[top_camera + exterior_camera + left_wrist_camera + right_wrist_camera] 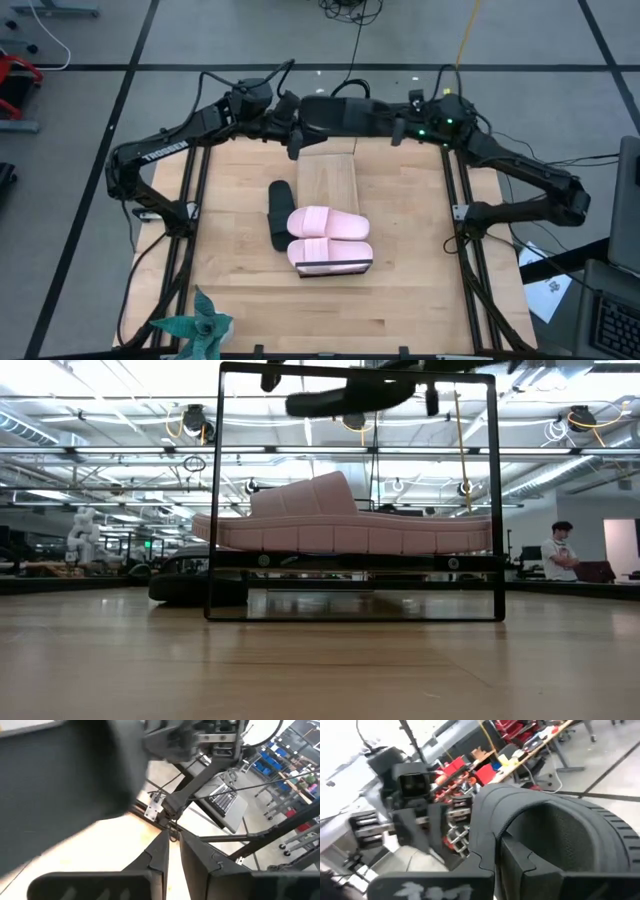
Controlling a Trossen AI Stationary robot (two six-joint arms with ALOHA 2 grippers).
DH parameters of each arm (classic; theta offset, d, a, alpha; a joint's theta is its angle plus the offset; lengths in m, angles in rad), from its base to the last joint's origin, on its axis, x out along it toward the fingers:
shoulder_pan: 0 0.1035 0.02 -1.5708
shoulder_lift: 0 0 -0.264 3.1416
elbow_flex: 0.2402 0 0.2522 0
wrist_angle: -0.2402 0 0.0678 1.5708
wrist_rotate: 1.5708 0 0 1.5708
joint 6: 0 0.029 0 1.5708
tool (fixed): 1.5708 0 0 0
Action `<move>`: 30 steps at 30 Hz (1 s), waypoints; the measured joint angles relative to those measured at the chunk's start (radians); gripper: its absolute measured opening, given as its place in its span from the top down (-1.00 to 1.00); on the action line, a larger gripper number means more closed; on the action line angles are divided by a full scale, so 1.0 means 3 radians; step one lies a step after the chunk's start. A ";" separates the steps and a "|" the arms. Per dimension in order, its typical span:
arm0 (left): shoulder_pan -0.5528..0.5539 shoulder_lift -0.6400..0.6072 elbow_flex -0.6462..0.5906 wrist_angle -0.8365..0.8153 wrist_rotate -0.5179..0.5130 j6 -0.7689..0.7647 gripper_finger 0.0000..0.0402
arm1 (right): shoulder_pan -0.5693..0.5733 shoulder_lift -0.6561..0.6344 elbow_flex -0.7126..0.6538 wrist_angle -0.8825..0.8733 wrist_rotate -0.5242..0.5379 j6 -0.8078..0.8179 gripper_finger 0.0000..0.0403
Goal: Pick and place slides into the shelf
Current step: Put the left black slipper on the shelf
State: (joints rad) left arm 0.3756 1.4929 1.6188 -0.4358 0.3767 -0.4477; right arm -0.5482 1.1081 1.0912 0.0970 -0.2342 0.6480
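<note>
- Here the bench (pixel 240 290) carries the shelf (pixel 328 180), a narrow light-wood rack running from the far middle toward the centre.
- The left arm (pixel 160 155) reaches in from the far left and the right arm (pixel 520 175) from the far right; both meet above the shelf's far end.
- The pale pink pair of slides (pixel 330 238) lies side by side across the shelf's near end; in the low view they rest on the shelf board inside its dark frame (pixel 497 500).
- One black slide (pixel 281 215) lies on the bench just left of the shelf, touching the pink pair.
- The other black slide (pixel 335 113) hangs in the air over the shelf's far end, between the two grippers.
- The right gripper (pixel 402 127) has its fingers (pixel 525 865) closed on this slide's strap (pixel 520 812).
- The left gripper (pixel 290 128) is at the slide's other end; its fingers (pixel 160 857) are nearly together, and whether they clamp the slide I cannot tell.
</note>
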 joint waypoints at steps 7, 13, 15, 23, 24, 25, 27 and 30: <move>-0.0003 0.0000 -0.0003 -0.0018 0.0004 -0.0026 0.77 | -0.0078 -0.0262 0.0001 -0.0435 -0.0041 0.0011 1.00; -0.0003 0.0001 -0.0003 -0.0097 0.0168 -0.0034 0.77 | -0.0112 -0.0331 0.0002 -0.0967 -0.0380 0.0200 1.00; -0.0003 0.0001 -0.0003 -0.0165 0.0174 -0.0034 0.77 | -0.0108 -0.0319 0.0002 -0.1108 -0.0474 0.0236 1.00; 0.0024 0.0004 -0.0004 -0.0524 0.0147 0.0170 0.77 | 0.0043 -0.0008 0.0001 -0.1367 -0.0546 0.0229 1.00; 0.0041 0.0004 -0.0004 -0.0590 0.0140 0.0211 0.77 | 0.0070 0.0056 -0.0018 -0.1336 -0.0547 0.0229 1.00; 0.0065 0.0004 -0.0004 -0.0652 0.0123 0.0248 0.77 | 0.0098 0.0121 -0.0072 -0.1246 -0.0560 0.0242 1.00; 0.0119 0.0005 -0.0004 -0.0806 -0.0005 0.0309 0.77 | 0.0147 0.0240 -0.0231 -0.0918 -0.0670 0.0375 1.00; 0.0193 0.0006 -0.0004 -0.1049 -0.0233 0.0381 0.77 | 0.0222 0.0380 -0.0552 -0.0297 -0.0729 0.0664 1.00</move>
State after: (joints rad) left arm 0.4335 1.4948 1.6176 -0.7507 0.3069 -0.3332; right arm -0.4815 1.2221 0.9257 0.0078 -0.4528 0.8473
